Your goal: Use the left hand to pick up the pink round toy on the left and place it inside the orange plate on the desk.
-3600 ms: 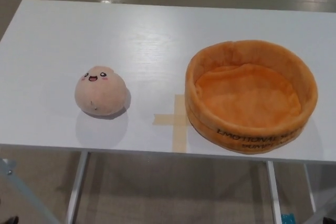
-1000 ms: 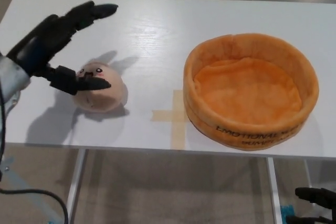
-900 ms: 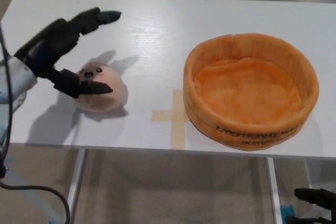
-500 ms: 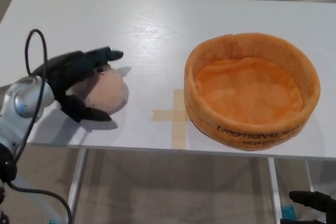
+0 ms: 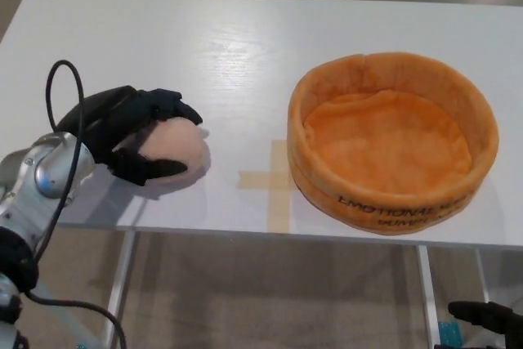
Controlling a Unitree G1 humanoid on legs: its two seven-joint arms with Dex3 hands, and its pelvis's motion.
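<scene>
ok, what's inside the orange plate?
Nothing visible: the plate shows only its bare orange lining. Its near wall hides a strip of the bottom. The toy sits outside, in the left hand.

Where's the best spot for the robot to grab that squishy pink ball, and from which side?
Around its round middle, coming from the left and above. The pink toy is a soft ball with no handle, so the left hand wraps it: fingers over the top, thumb low on the near side. The orange plate sits to the right, so that side stays free.
</scene>
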